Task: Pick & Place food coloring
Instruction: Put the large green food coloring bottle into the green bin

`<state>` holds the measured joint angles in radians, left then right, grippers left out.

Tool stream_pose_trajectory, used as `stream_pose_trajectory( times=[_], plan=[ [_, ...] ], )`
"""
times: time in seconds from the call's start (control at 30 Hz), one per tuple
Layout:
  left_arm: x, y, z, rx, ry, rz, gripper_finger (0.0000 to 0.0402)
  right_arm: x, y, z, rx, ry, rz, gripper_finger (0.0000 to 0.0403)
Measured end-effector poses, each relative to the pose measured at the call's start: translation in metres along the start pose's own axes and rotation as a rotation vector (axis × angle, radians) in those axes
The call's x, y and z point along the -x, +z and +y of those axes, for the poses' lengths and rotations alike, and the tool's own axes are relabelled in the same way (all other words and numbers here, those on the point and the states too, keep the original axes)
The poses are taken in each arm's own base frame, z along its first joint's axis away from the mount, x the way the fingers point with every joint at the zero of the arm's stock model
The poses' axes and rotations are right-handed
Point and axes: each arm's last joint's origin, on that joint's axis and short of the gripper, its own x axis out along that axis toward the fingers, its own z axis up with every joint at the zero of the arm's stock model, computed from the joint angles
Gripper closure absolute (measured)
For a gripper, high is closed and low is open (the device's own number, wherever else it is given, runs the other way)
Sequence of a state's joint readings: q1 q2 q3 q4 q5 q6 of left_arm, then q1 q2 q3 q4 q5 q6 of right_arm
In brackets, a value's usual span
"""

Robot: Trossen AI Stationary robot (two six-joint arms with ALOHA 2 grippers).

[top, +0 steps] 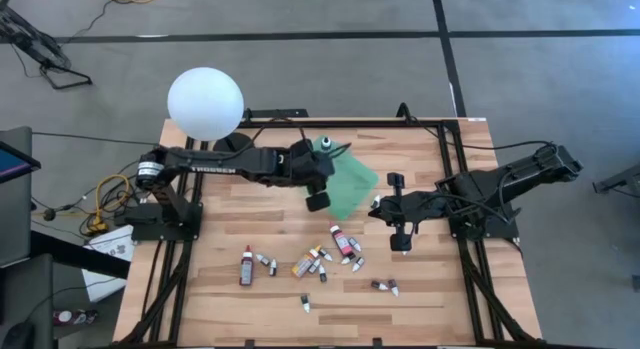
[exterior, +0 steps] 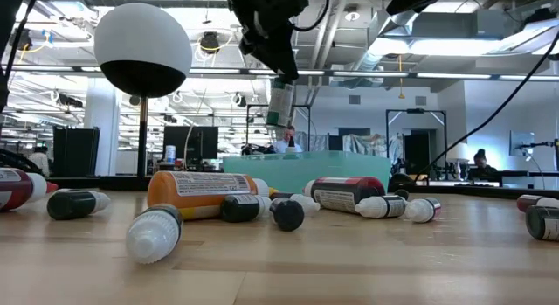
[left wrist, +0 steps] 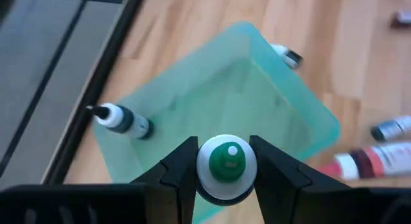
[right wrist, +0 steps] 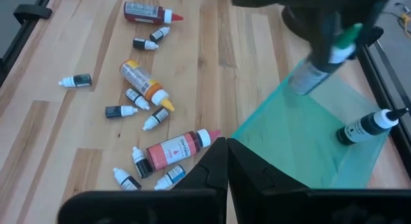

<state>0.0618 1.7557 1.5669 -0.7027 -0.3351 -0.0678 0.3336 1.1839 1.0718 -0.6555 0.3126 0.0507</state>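
Left gripper (left wrist: 226, 165): over the green tray (top: 352, 184), and its jaws are clamped narrow on a green-capped bottle (left wrist: 226, 165), cap end showing between the two dark fingers.
Held bottle, other views: the right wrist view catches it side-on, tilted above the tray's near edge; the low view shows it hanging clear of the tray rim, well above the counter (top: 440, 289).
Tray contents: one dark bottle with a black nozzle (left wrist: 122, 120) stands upright at the tray's edge by the frame. The left wrist and right wrist views show it plainly; in the high view it's only a speck at the tray's far corner.
Right gripper (top: 400, 241): parked over the counter just right of the tray, jaws fully closed, nothing between them. The right wrist view shows the fingertips meeting.
Loose food colouring: the scattered bottles (top: 318, 261) lie on their sides on the counter, nearer the front edge than the tray. A red bottle (top: 246, 266) lies off to the left of the cluster.
Orange-capped vial (exterior: 203, 192): its label is only legible-looking from the low view, which also sets small white-tipped droppers beside it.
White globe lamp (top: 205, 104): at the back left corner of the counter.
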Motion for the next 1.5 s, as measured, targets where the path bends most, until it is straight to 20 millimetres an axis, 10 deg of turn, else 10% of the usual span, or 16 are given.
stream_pose_trajectory(
  times=[0.67,1.5],
  plan=[
    [-0.018,0.012,0.061,0.190,0.115,-0.096,0.0286,0.000,-0.002,0.000,-0.014,-0.001,0.024,0.0403],
    [-0.066,-0.021,0.083,0.331,0.129,-0.082,0.0286,0.002,-0.006,0.007,0.010,0.019,0.047,0.0403]
  ],
)
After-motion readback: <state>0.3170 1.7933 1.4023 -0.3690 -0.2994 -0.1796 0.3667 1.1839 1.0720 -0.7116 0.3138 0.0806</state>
